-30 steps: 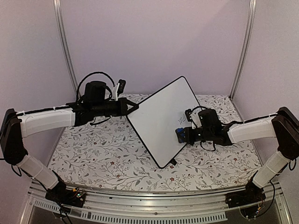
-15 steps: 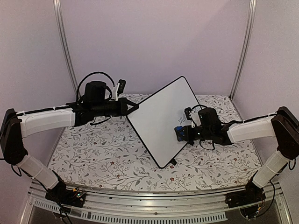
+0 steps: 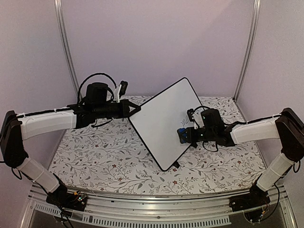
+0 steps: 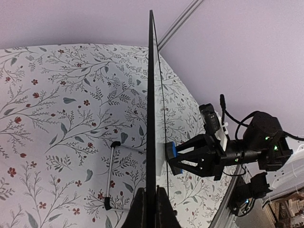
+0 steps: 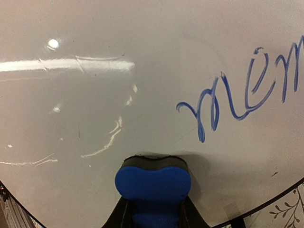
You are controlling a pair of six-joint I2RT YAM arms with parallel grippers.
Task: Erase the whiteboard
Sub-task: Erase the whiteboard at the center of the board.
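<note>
The whiteboard (image 3: 161, 118) stands tilted on one corner above the floral table. My left gripper (image 3: 134, 110) is shut on its left corner. In the left wrist view the whiteboard (image 4: 151, 95) shows edge-on, its black rim clamped in my left gripper (image 4: 153, 209). Blue cursive writing (image 5: 240, 92) is on the whiteboard (image 5: 95, 104) to the upper right of a blue eraser (image 5: 153, 183). My right gripper (image 5: 153, 213) is shut on the eraser, whose dark face presses flat on the board. From above, the eraser (image 3: 182, 134) sits at the board's right side, just below the writing.
A floral cloth (image 3: 104, 156) covers the table. The board's wire stand (image 4: 110, 175) sticks out behind it. Lilac walls and metal posts (image 3: 65, 47) enclose the back and sides. The right arm (image 3: 251, 133) reaches in from the right.
My right gripper has slid the eraser slightly up along the board toward the writing. The left arm and the board have held still.
</note>
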